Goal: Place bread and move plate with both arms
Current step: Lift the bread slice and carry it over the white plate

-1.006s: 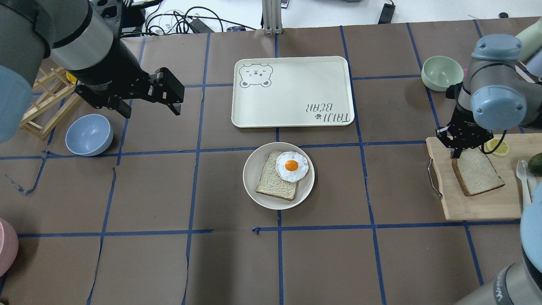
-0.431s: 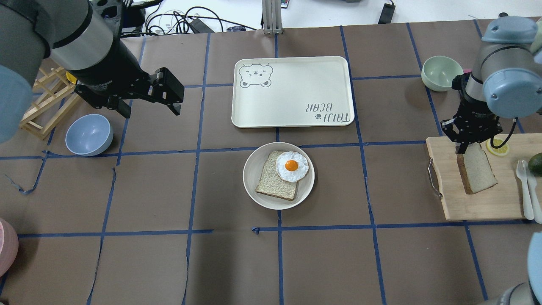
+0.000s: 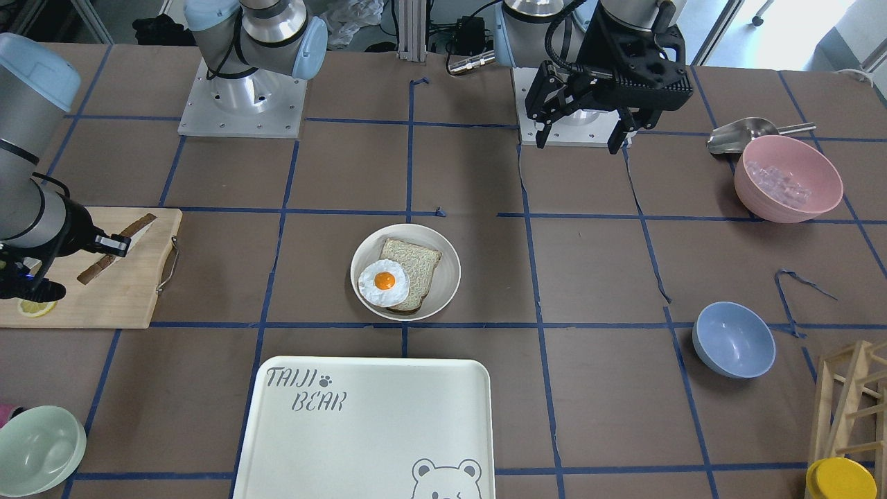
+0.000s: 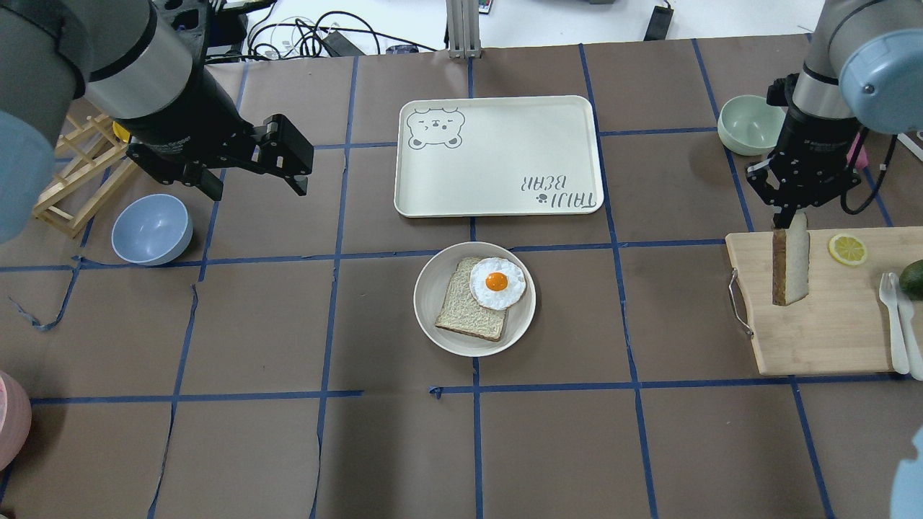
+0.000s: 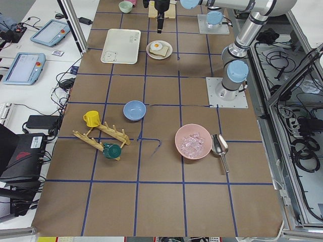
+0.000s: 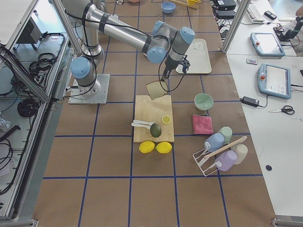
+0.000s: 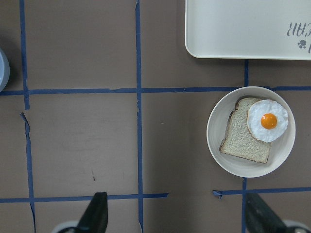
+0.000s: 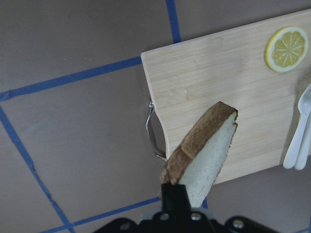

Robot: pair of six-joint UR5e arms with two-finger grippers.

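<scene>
Bread (image 4: 790,268) hangs above a cutting board (image 4: 829,331), pinched by the right end effector (image 4: 789,220). The left end effector (image 4: 258,189) hovers spread. The plate (image 4: 431,288) sits on the worktop (image 4: 252,324) near a tray (image 4: 497,155) lettered "TAIJI BEAR".

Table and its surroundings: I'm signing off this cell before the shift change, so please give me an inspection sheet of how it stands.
Surface: table, brown paper with blue tape grid, tape peeling in spots.
Job's things: bread hangs edge-down over the cutting board; plate holds another slice and a fried egg.
Clutter: bear tray, green bowl, blue bowl, lemon slice.
Grippers: right gripper shut on bread; left gripper open, empty.
Cables: black cable loops beside right wrist.
Surroundings: tablets on side benches.
</scene>
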